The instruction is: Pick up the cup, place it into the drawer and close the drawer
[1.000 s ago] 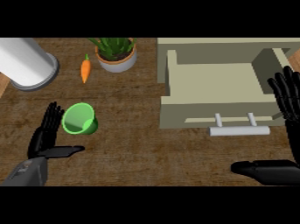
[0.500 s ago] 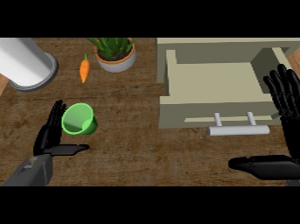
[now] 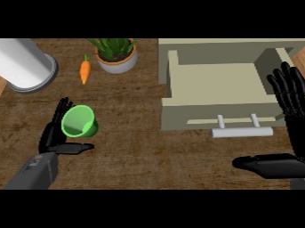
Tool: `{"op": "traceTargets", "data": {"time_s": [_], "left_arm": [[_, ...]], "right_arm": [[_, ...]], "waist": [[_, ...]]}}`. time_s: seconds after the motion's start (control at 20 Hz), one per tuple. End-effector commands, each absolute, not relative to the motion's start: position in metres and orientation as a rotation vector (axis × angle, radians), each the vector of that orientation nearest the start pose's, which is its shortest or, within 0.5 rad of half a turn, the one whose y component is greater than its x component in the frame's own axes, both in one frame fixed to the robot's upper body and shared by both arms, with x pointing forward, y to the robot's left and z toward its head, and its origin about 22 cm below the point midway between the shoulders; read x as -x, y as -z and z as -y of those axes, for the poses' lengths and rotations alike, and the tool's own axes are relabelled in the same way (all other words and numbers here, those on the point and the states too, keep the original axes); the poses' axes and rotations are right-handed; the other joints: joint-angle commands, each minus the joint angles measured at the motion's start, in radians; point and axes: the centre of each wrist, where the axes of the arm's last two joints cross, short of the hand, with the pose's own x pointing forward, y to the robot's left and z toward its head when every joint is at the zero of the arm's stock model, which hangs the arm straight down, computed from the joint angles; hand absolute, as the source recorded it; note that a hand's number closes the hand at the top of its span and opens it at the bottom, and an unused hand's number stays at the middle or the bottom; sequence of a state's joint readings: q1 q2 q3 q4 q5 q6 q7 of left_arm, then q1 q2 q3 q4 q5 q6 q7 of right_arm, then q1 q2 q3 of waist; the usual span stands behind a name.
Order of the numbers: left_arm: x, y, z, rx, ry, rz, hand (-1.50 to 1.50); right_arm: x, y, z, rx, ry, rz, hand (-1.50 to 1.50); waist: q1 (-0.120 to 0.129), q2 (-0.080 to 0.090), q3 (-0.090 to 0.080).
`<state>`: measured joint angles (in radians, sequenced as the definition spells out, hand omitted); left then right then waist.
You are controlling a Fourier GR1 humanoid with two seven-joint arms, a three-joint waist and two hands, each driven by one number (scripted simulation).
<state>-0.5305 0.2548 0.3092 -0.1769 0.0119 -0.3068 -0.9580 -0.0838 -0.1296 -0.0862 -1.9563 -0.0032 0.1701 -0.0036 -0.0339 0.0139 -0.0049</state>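
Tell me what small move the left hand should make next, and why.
Probably close the left hand round the green cup. Its fingers are straight along the cup's left side with the thumb out below it, so nothing is gripped yet, and the drawer stands open, ready to receive it. The right hand rests open at the view's right.

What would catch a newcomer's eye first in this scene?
The bright green cup at the lower left stands out first, with the open left hand just beside it. Next comes the pale drawer at the upper right, pulled open, its handle toward the robot. The right hand rests open at the right edge, and an orange carrot lies near the top left.
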Motion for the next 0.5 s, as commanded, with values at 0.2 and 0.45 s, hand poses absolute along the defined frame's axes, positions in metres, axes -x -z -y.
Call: {"op": "traceTargets", "data": {"time_s": [0.2,0.45], "left_arm": [[-0.286,0.134,-0.302,0.348,-0.161,1.775,1.50],[-0.291,0.130,-0.301,0.466,-0.146,1.766,1.50]], "right_arm": [[-0.234,-0.111,0.252,0.023,-0.275,2.021,-1.50],[-0.238,-0.111,0.256,0.007,-0.291,2.016,-1.50]], "waist": [[-0.003,0.001,0.000],[-0.002,-0.001,0.000]]}}
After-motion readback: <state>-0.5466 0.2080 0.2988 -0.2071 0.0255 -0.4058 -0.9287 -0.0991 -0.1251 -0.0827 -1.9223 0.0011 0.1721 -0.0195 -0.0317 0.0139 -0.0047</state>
